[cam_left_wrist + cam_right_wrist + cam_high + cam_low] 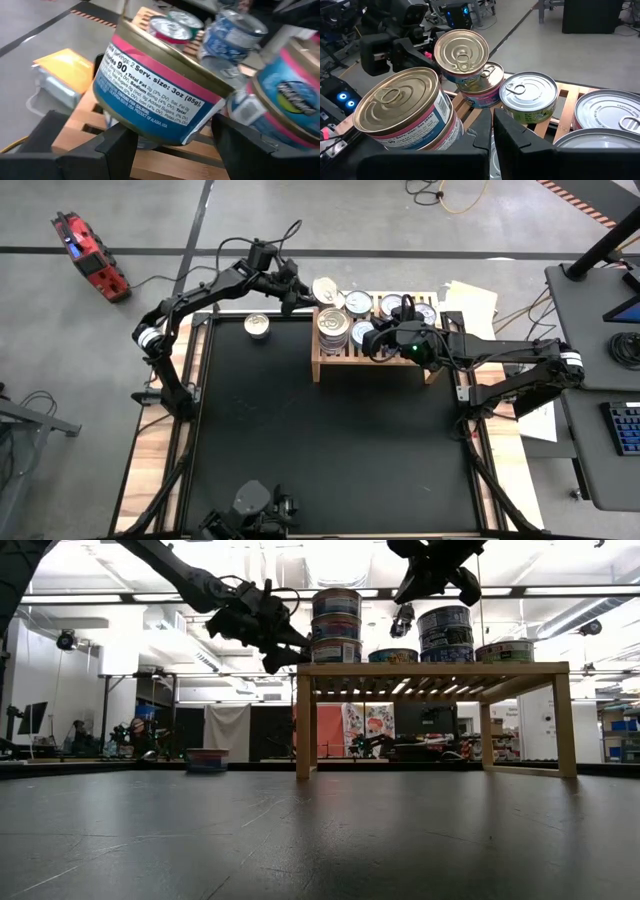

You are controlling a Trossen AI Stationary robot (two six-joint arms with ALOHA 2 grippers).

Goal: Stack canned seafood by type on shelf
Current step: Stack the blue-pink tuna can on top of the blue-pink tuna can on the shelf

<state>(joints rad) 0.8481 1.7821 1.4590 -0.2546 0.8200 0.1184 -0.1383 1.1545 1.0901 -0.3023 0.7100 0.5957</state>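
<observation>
While the left claw (300,292) pinches a tilted can (160,90) with a blue and pink label at the far left corner of the shelf (330,368), the can must first be brought level before it is lowered. I judge that it belongs on a stack of the same type, so it should come down straight and centred, and be released only when it rests flat. The shelf stands at the far edge of the black mat (330,450) and already carries several stacks of tins; the tall stack (337,625) just beside the held can could be knocked over by a careless move. The right claw (385,340), pressed together and holding nothing, hovers over the middle of the shelf, close to the left arm's path. One single tin (257,326) lies on the surface, left of the shelf.
</observation>
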